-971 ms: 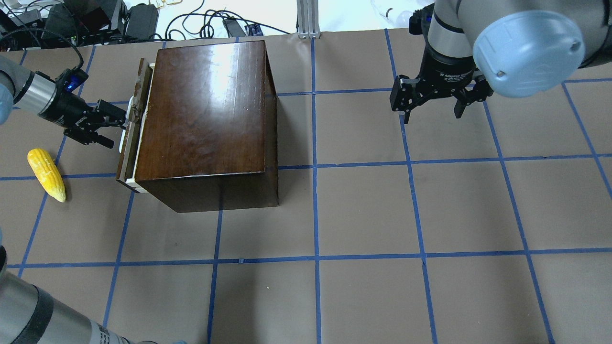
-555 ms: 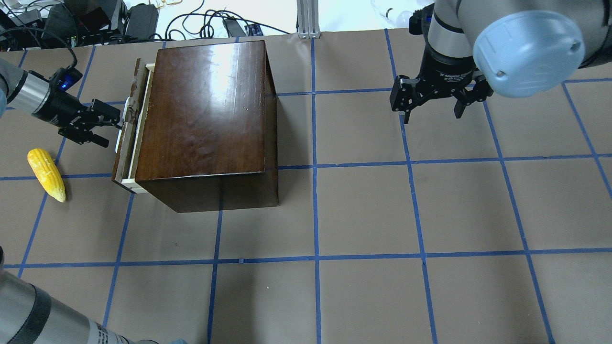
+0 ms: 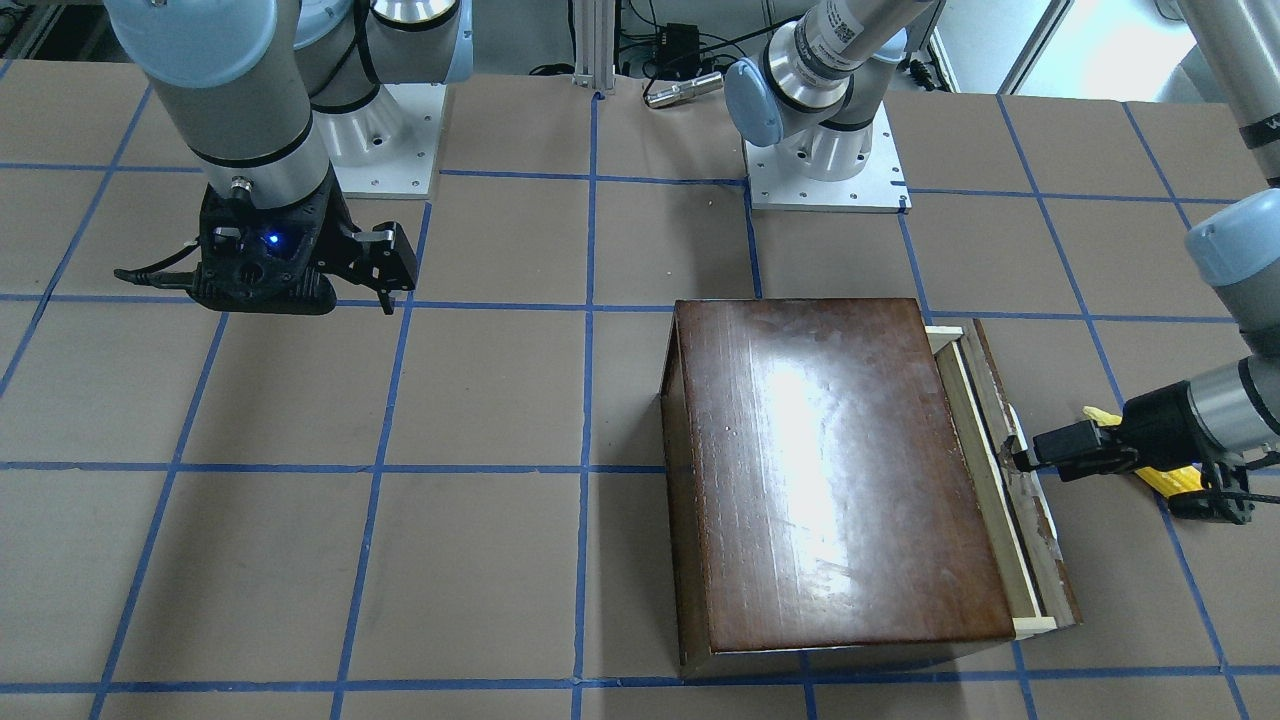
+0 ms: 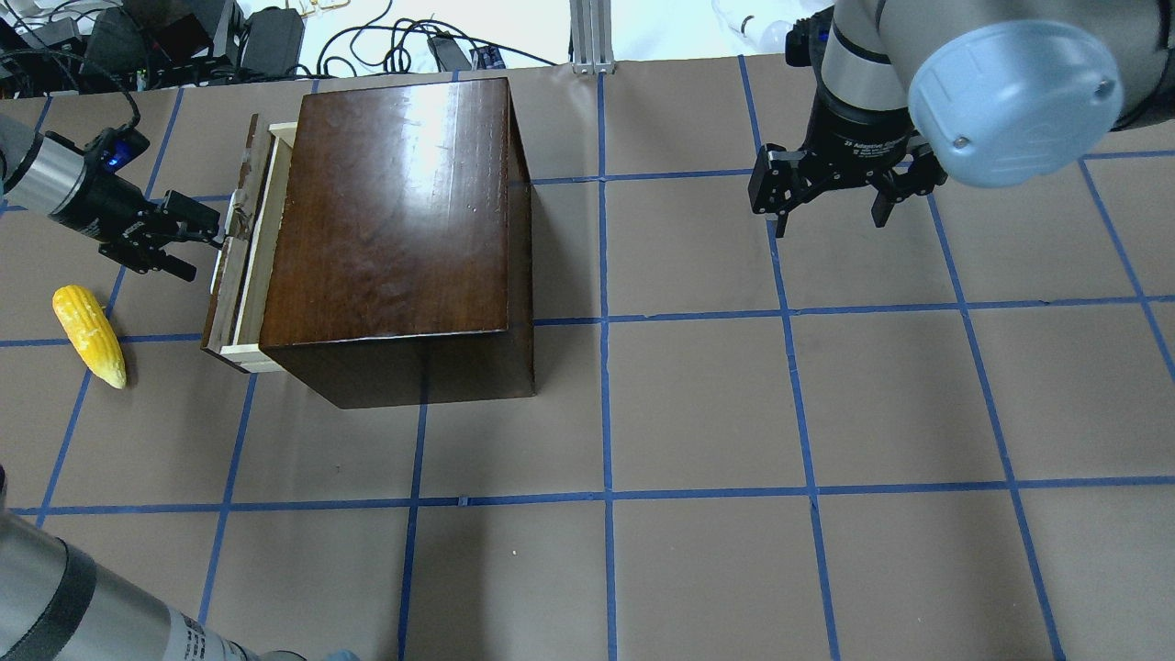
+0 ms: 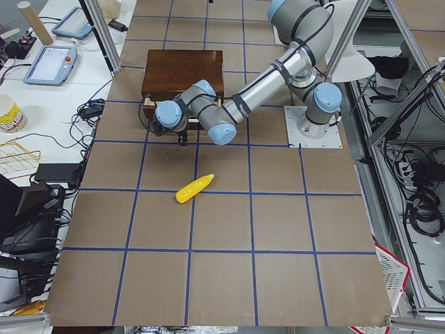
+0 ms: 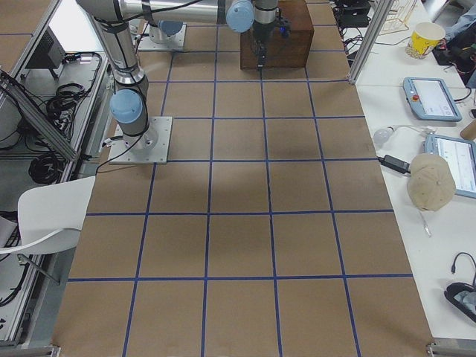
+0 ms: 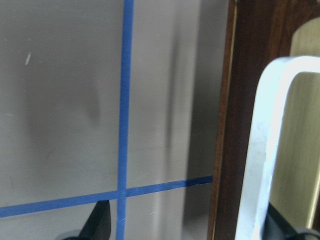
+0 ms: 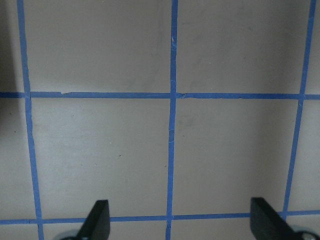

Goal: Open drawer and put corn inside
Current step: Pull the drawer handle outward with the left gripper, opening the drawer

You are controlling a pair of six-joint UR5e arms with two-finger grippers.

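The glossy dark-brown box [image 4: 395, 220] stands at the left of the table. Its drawer [image 4: 231, 275] is pulled out a little, with pale wood showing behind the worn front panel [image 3: 1025, 520]. My left gripper [image 4: 207, 257] is at the drawer's white handle [image 7: 265, 150]. Its jaws are spread, and the handle sits just inside one finger [image 7: 280, 227]. The yellow corn [image 4: 89, 335] lies on the table left of the drawer, just in front of my left gripper; the left arm partly hides it in the front view [image 3: 1168, 480]. My right gripper [image 4: 831, 220] hangs open and empty above the table, far to the right.
The table is brown paper with a blue tape grid [image 4: 606, 317]. Cables and electronics [image 4: 138, 37] lie beyond the far edge. The right arm's large wrist [image 4: 1010, 92] overhangs the far right corner.
My left gripper has moved left, and the drawer has slid further out of the box with it. The corn and the right arm have not moved.
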